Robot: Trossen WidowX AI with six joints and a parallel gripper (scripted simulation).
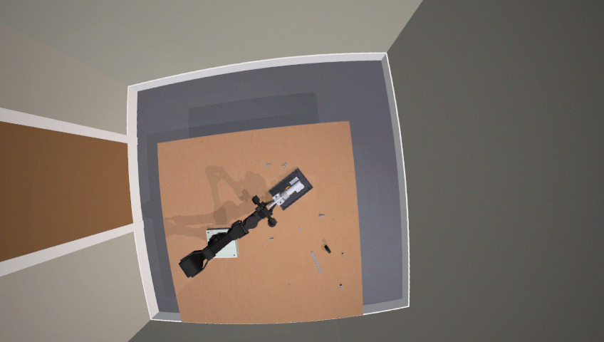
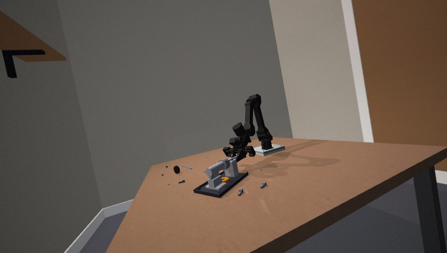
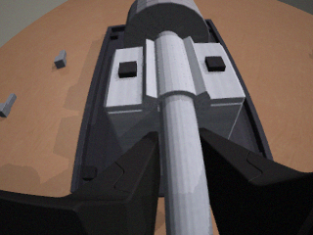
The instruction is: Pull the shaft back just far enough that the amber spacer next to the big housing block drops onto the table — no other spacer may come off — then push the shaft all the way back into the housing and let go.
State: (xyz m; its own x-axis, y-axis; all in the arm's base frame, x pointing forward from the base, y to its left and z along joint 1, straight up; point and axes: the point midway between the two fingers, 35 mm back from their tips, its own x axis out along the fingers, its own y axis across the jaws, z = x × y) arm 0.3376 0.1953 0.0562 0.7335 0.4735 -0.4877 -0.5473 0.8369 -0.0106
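The pale grey shaft [image 3: 183,166] runs through the notched support block [image 3: 128,95] [image 2: 231,171] toward the wide grey cylinder [image 3: 147,23] at the housing block [image 2: 213,182]. The amber spacer [image 2: 224,179] [image 1: 287,187] lies low on the dark base tray [image 2: 205,192] [image 1: 308,186], beside the housing and off the shaft. A grey ring [image 2: 224,164] sits at the cylinder's near end; I cannot tell separate spacers there. My gripper [image 3: 176,139] is slightly open, with its fingers on both sides of the shaft and slim gaps beside it. Contact lower down is hidden.
Small grey parts [image 2: 240,192] [image 2: 263,185] [image 1: 268,164] lie beside the tray. A black disc [image 2: 176,169] [image 1: 327,249] and a long grey strip [image 1: 316,261] lie farther off on the table. The arm stands on a pale base plate [image 1: 231,253] [image 2: 279,148].
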